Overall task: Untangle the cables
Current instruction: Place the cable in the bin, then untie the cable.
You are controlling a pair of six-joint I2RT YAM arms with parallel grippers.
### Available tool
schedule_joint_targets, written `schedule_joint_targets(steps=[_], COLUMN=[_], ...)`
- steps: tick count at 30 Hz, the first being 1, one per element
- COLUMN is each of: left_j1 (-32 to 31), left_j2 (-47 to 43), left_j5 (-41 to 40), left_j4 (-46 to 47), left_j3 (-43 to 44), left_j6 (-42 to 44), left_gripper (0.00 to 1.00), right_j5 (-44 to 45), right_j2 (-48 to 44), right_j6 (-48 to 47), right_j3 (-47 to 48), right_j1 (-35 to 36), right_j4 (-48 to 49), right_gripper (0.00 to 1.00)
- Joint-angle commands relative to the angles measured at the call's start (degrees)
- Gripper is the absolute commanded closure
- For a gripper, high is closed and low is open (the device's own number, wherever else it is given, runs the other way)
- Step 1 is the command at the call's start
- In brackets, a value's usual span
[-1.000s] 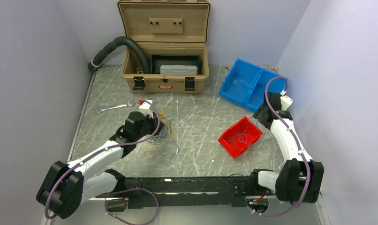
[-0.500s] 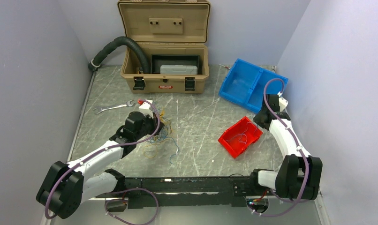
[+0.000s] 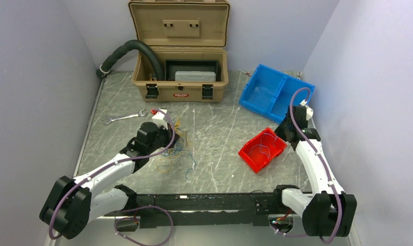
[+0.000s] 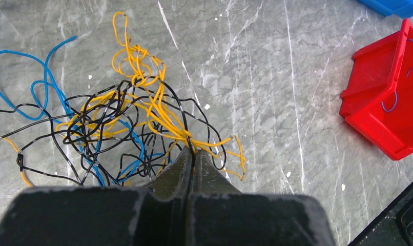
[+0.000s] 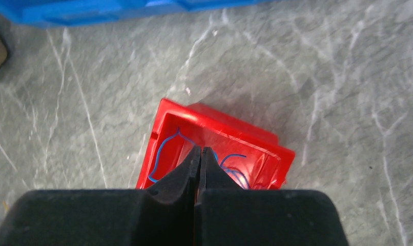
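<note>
Down at the left hand [image 4: 193, 152], the near side of the cables [image 4: 143, 110] goes behind the dark fingers [image 4: 171, 177], with yellow and black strands lost in the seam between them, and the red bin [image 4: 371, 97] is chopped off by that view's right edge. Over at the right hand [image 5: 201, 151], the bin's near half sits behind the fingers and its blue strands [image 5: 157, 154] run out of sight there, so whether one is pinched, can't tell, while the blue bin [image 5: 91, 10] is cut by the top edge. From above, both hands are tucked under their wrists, and the strands are too fine to separate.
</note>
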Motion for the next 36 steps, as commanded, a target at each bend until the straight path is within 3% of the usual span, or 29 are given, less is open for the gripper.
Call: schedule_joint_targets(steps=[1, 6, 7, 9, 12, 15, 21, 26, 33, 36], left_j1=[-0.4, -0.5, -0.5, -0.5, -0.5, -0.7, -1.1, -1.1, -1.1, -1.1], left_j2=[-0.1, -0.1, -0.1, -0.2, 0.0, -0.1, -2.1, -3.0, -5.1, -4.9], left_j5=[-0.7, -0.8, -0.8, -0.8, -0.3, 2.3, 3.5, 2.6, 0.0, 0.2], left_j4=[1.8, 1.6, 1.7, 1.9, 2.1, 2.8, 4.1, 3.1, 2.2, 1.9], left_j3=[2.3, 2.3, 2.3, 2.1, 2.1, 2.1, 0.8, 0.9, 0.3, 0.4], left_j6=[1.0, 1.1, 1.1, 1.1, 1.2, 2.7, 3.6, 3.6, 3.3, 3.2], left_gripper=[1.00, 1.00, 1.00, 1.00, 1.00, 1.00, 1.00, 1.00, 1.00, 1.00], right_j5=[-0.7, 1.6, 2.5, 4.1, 5.5, 8.6, 2.0, -7.5, -8.4, -13.1], right_j2=[-1.3, 2.5, 3.4, 4.4, 1.8, -1.0, -0.4, 3.4, 16.7, 20.9], right_j6=[1.3, 3.9, 4.3, 4.5, 2.0, -0.4, -3.3, -5.7, -7.9, -9.5], right_j3=[-1.5, -4.8, -4.9, -3.6, -1.3, 1.7, 3.8, 0.3, 2.2, 0.8], right_j1=[4.7, 8.3, 8.8, 9.4, 10.8, 16.0, 26.3, 36.6, 50.0, 53.1], right_j4=[-1.3, 1.6, 1.8, 0.7, -0.2, -1.7, 2.1, 17.0, 32.5, 41.5], right_gripper=[1.00, 1.00, 0.96, 0.81, 0.49, 0.34, 0.33, 0.29, 0.31, 0.32])
